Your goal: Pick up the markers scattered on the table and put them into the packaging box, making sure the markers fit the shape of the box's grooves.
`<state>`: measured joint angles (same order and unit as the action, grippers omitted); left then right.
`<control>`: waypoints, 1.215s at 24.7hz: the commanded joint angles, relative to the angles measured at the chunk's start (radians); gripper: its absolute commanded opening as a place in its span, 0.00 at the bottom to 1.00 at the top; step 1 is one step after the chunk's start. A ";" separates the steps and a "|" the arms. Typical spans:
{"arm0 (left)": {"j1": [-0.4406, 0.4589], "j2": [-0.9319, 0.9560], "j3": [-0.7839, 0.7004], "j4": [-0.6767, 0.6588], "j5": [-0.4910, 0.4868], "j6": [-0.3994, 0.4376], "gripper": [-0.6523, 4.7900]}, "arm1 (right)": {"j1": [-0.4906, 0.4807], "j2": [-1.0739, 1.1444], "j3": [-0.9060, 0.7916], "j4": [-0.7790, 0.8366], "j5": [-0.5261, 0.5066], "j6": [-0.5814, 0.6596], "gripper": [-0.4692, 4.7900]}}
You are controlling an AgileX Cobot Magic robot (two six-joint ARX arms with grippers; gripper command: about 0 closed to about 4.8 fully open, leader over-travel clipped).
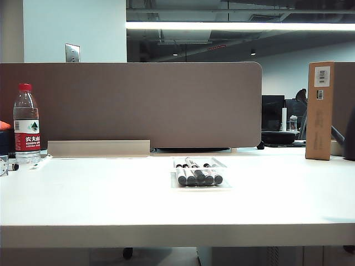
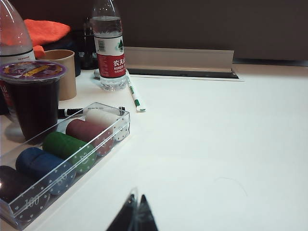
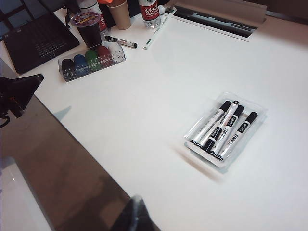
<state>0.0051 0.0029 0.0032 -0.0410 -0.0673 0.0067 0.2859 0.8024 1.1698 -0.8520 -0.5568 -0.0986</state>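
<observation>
Looks like this one's basically wrapped up: the markers (image 3: 224, 129) are all lying in the packaging box (image 3: 196, 149), side by side in the grooves (image 1: 217, 162), long axes parallel and running away from the counter's (image 1: 111, 194) front edge. One of the middle ones seems to ride a bit high across its neighbours, hard to say if it's fully seated. The right end effector (image 3: 136, 204) hangs above the counter with its tips pressed together, nothing in them; the box lies ahead of it and off to one side, so that arm is the nearer one. The left end effector (image 2: 136, 210) is also pinched closed and empty, parked low by a clear case of poker chips (image 2: 67, 154), well apart from the box. Box is thin, glossy moulded plastic, so probably slides easily; markers are smooth white barrels with black caps.
</observation>
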 commanded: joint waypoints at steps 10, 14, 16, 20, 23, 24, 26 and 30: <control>0.003 0.000 0.004 0.012 0.003 0.001 0.11 | -0.035 -0.032 0.004 0.033 0.106 0.002 0.08; 0.003 0.000 0.004 0.013 0.003 0.001 0.11 | -0.155 -0.121 -0.047 0.055 0.140 0.002 0.08; 0.003 0.000 0.004 0.013 0.003 0.001 0.11 | -0.211 -0.177 -0.102 0.096 0.142 0.002 0.08; 0.003 0.000 0.004 0.012 0.003 0.001 0.11 | -0.271 -0.285 -0.251 0.241 0.242 0.002 0.08; 0.003 0.000 0.004 0.013 0.003 0.001 0.11 | -0.261 -0.423 -0.488 0.473 0.367 0.003 0.08; 0.003 0.000 0.004 0.012 0.002 0.001 0.11 | -0.261 -0.442 -0.526 0.513 0.389 0.012 0.08; 0.003 0.000 0.004 0.012 0.002 0.001 0.11 | -0.261 -0.472 -0.612 0.603 0.438 0.051 0.08; 0.003 0.000 0.004 0.012 0.002 0.001 0.11 | -0.242 -0.563 -0.882 0.898 0.454 0.077 0.08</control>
<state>0.0051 0.0029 0.0032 -0.0410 -0.0666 0.0067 0.0406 0.2562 0.3260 -0.0669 -0.1074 -0.0292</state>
